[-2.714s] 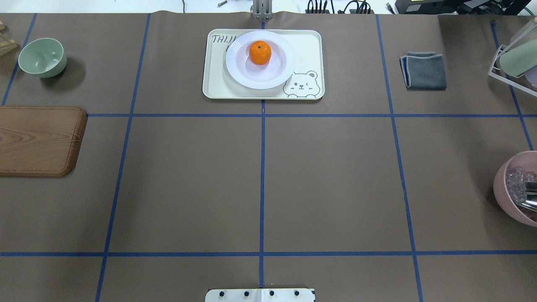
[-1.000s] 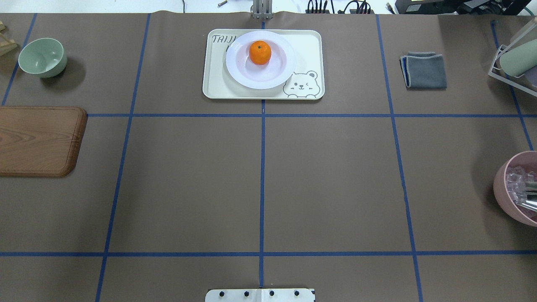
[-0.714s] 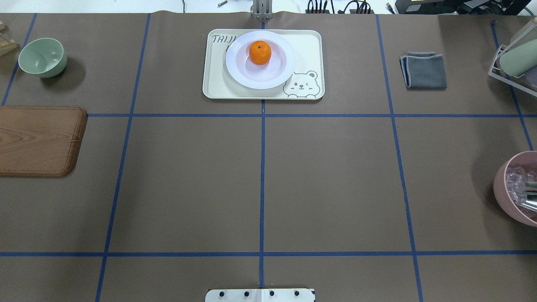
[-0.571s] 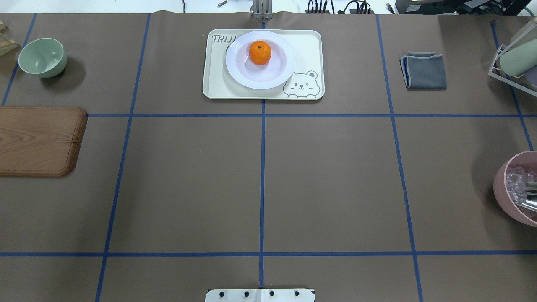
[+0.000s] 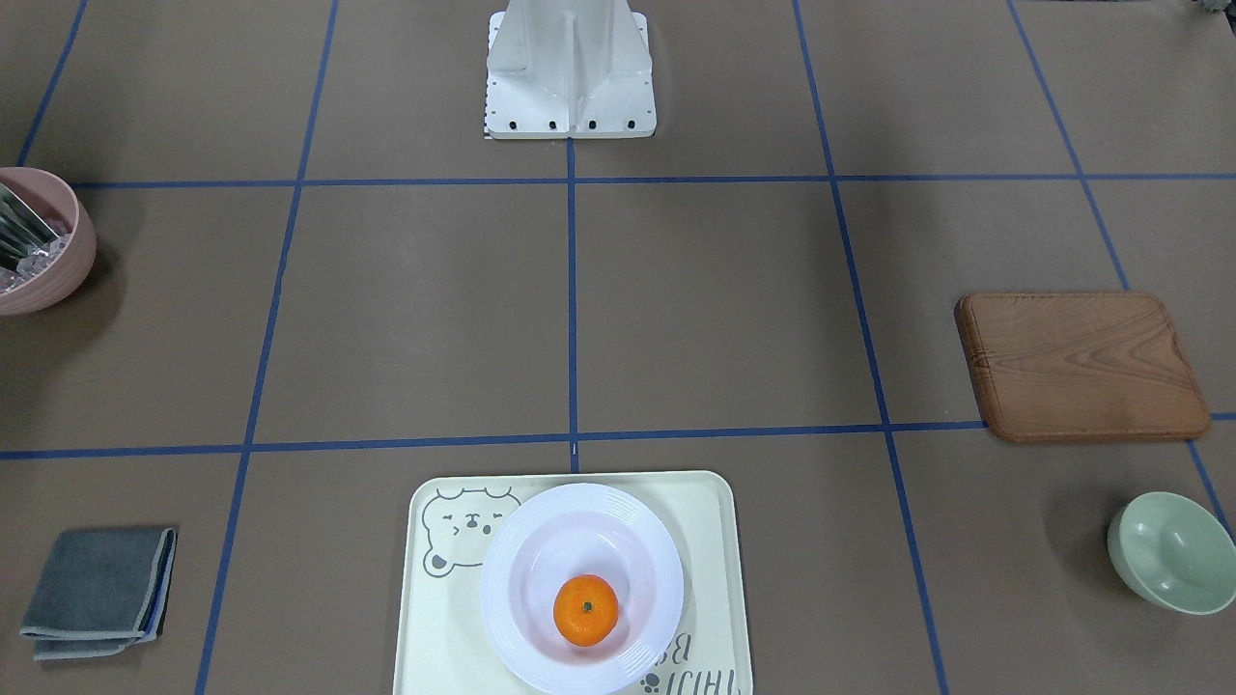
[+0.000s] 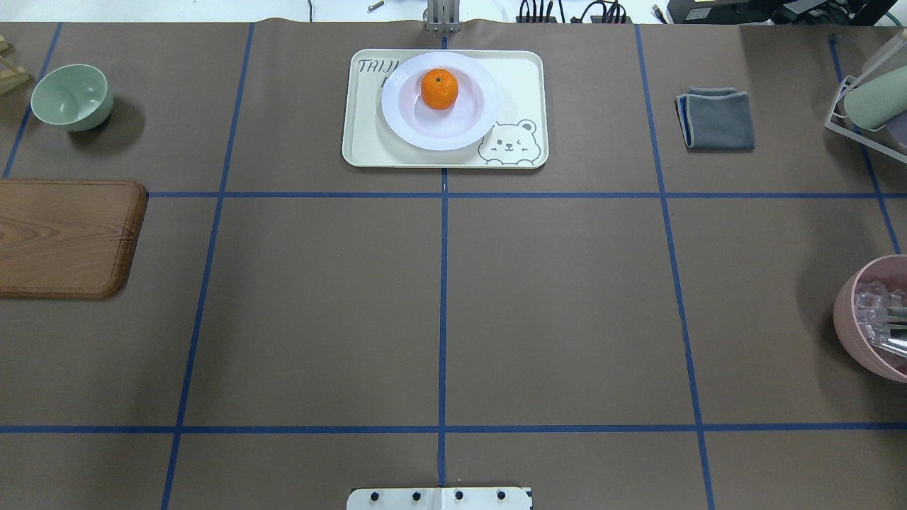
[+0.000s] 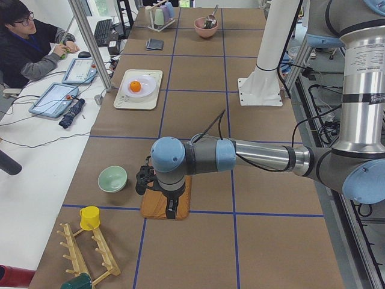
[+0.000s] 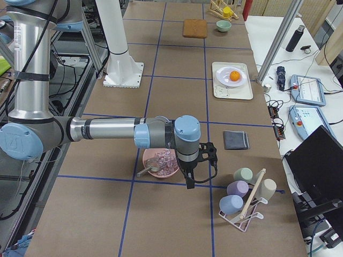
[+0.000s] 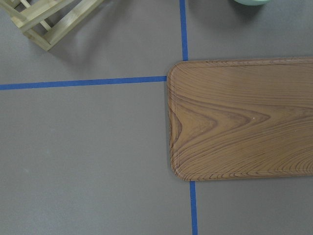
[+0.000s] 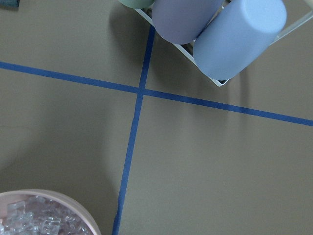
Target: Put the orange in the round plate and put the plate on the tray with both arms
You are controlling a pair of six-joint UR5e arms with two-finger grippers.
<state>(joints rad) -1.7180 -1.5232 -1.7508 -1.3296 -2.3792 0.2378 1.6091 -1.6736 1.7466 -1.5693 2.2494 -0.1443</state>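
Observation:
The orange (image 6: 439, 88) (image 5: 586, 610) sits in the white round plate (image 6: 397, 120) (image 5: 512, 541). That plate rests on the cream bear tray (image 6: 521, 78) (image 5: 710, 541) at the table's far middle. Neither arm shows in the overhead or front view. In the exterior left view my left gripper (image 7: 171, 211) hangs over the wooden board, far from the tray. My right gripper (image 8: 189, 183) shows only in the exterior right view, beside the pink bowl. I cannot tell whether either gripper is open or shut. The wrist views show no fingers.
A wooden board (image 6: 64, 237) and a mint bowl (image 6: 71, 96) lie at the left. A grey cloth (image 6: 717, 119), a pink bowl (image 6: 861, 340) and a mug rack (image 8: 244, 201) are at the right. A person (image 7: 30, 42) sits beyond the far edge.

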